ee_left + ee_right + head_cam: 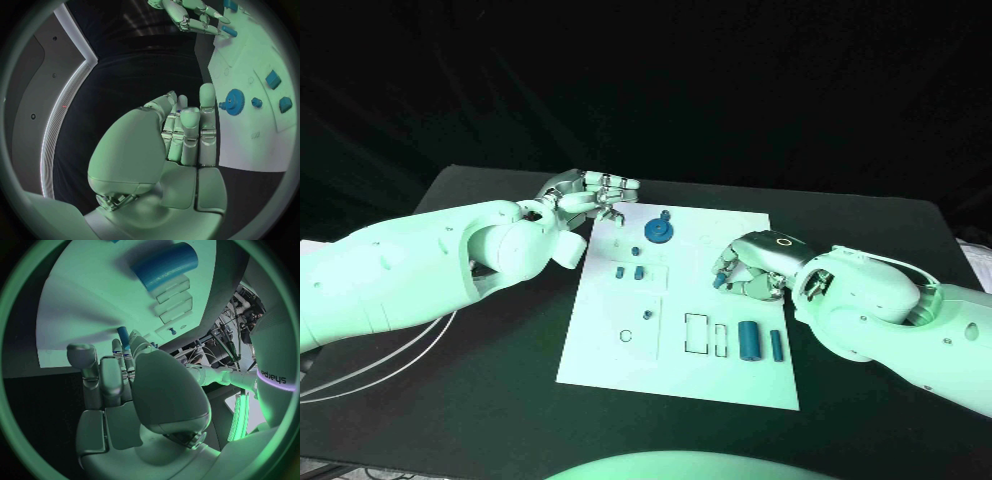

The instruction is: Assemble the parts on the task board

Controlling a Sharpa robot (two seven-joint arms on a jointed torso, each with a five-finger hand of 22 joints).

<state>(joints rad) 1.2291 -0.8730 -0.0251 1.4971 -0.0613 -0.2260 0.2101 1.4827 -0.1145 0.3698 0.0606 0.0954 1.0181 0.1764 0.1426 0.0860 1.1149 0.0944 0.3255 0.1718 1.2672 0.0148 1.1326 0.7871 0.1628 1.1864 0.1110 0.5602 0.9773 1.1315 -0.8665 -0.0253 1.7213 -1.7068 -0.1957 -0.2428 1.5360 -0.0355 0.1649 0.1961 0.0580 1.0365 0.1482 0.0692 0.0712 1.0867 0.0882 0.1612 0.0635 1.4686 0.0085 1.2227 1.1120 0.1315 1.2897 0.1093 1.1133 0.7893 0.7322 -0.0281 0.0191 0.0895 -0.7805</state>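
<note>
The white task board [678, 362] lies mid-table. On it are a blue gear [658, 232], small blue blocks [629, 271], a blue cylinder [751, 341] and a thin blue bar [776, 345]. My right hand [750, 264] hovers over the board's right side and pinches a small blue peg [720, 282] at its fingertips; the right wrist view shows the peg [123, 335] above the board [81, 305]. My left hand [589, 193] is by the board's far left corner, empty.
Empty rectangular slots [697, 333] sit beside the cylinder near the board's front. The black table [473, 400] runs wide on both sides of the board. The gear [234, 102] lies just beyond my left fingertips.
</note>
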